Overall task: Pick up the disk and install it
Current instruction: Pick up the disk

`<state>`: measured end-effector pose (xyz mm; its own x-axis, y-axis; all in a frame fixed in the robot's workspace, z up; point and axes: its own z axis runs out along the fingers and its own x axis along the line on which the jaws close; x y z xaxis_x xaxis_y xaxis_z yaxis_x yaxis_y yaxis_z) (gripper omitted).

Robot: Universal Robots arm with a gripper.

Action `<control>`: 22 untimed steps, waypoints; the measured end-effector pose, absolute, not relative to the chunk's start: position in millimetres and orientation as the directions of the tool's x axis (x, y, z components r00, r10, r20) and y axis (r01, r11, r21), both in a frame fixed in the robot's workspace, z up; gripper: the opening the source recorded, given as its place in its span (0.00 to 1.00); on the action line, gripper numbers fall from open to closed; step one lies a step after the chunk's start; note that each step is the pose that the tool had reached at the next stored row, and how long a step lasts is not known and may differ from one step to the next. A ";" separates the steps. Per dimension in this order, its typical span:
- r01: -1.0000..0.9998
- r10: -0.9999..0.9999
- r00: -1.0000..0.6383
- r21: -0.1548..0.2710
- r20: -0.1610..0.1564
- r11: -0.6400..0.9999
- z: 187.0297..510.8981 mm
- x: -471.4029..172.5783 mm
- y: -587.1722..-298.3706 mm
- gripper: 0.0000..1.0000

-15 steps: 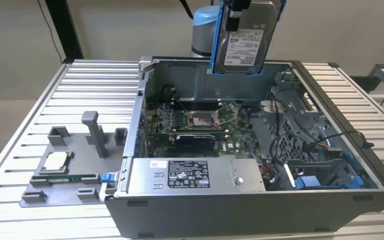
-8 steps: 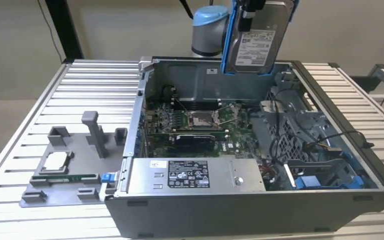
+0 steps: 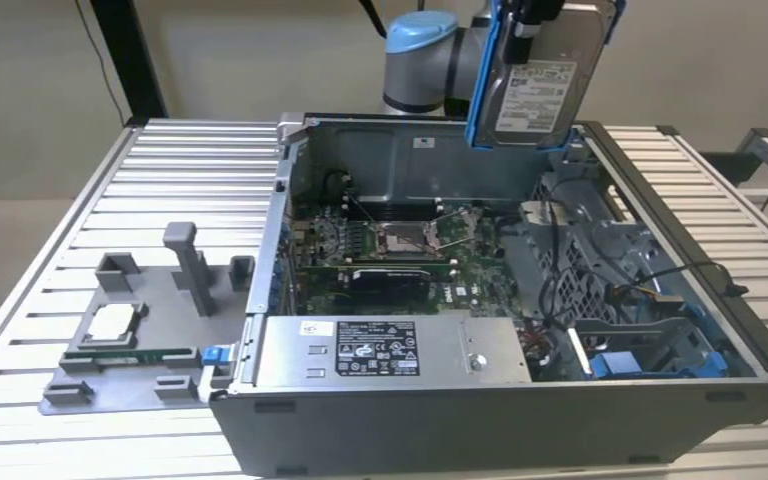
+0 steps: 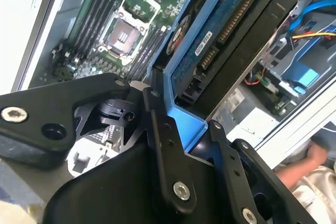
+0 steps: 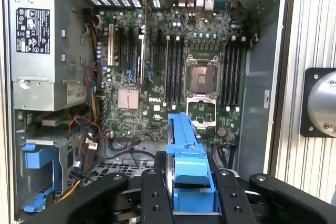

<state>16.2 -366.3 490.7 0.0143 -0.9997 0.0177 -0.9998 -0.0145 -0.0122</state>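
The disk (image 3: 544,90), a silver-grey drive with a white label in a bright blue carrier, hangs upright in the air above the far side of the open computer case (image 3: 491,300). My gripper (image 3: 534,25) is shut on its top edge. In the second wrist view the black fingers (image 4: 163,129) clamp the blue carrier (image 4: 189,124), with the disk's connector edge (image 4: 231,24) pointing up toward the camera. In the first wrist view the blue carrier (image 5: 186,156) sits between the fingers (image 5: 152,192) over the motherboard (image 5: 173,61).
The case lies open on a slatted metal table (image 3: 184,170). Inside are the grey power-supply box (image 3: 384,350), the open CPU socket (image 3: 404,238) and a blue drive bay (image 3: 638,360) at the exterior view's right. A grey fixture tray (image 3: 131,330) stands to the exterior view's left. A person's hand (image 4: 310,156) shows beside the case.
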 end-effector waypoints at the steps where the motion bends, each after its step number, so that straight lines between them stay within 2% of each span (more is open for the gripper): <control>1: -1.000 -1.000 0.014 -0.012 0.018 -0.014 490.8 19.2 -366.4 0.00; 22: -1.000 -1.000 0.014 -0.012 0.018 -0.015 490.9 60.6 -367.3 0.00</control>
<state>60.6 -367.3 490.9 0.0144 -0.9997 0.0180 -0.9998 -0.0146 -0.0118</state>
